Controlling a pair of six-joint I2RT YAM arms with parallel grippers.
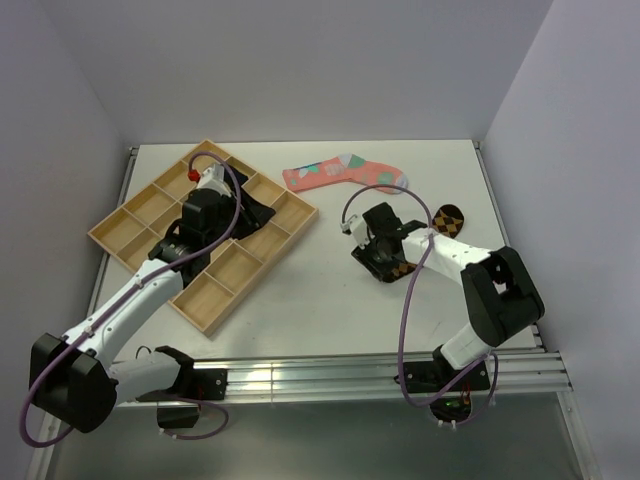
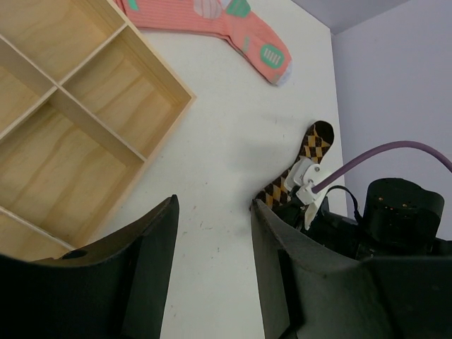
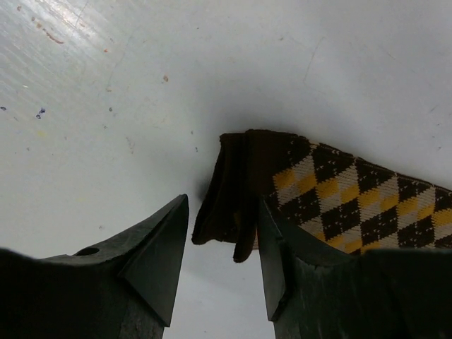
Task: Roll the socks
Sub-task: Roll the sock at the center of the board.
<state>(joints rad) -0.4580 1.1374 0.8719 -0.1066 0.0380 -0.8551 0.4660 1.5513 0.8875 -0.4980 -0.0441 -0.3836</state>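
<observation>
While my right gripper [image 3: 222,205] hangs low over the white table [image 3: 106,106], its two dark fingers [image 3: 155,261] stand apart. The brown cuff end of the diamond-patterned sock [image 3: 339,198] lies on the surface in the gap between them. The cuff looks folded over on itself into a thick dark edge. It sits closer to the finger on the right of the wrist view, which covers part of it, and a strip of bare table shows between the cloth and the other finger. So my jaws are spread around the sock's end and are not pinched on it. From the cuff, the brown, orange and cream diamonds run off to the right of that view. Seen from above, the rest of this sock passes under my right arm [image 1: 450,255], and its other end shows beyond the arm, toward the right edge of the table.

My left gripper [image 2: 213,205] is spread as well, with nothing between its fingers. It hovers above the right-hand part of the wooden tray [image 2: 70,106], near that side's edge. The tray is a shallow box split into compartments by thin walls, and it lies at an angle on the left half of the table.

The pink sock [image 1: 345,172], with teal and white patches, lies flat and unrolled near the far edge of the table. It is just beyond the tray's right-hand side and apart from both grippers. It bends at the heel, and its foot points to the right.
</observation>
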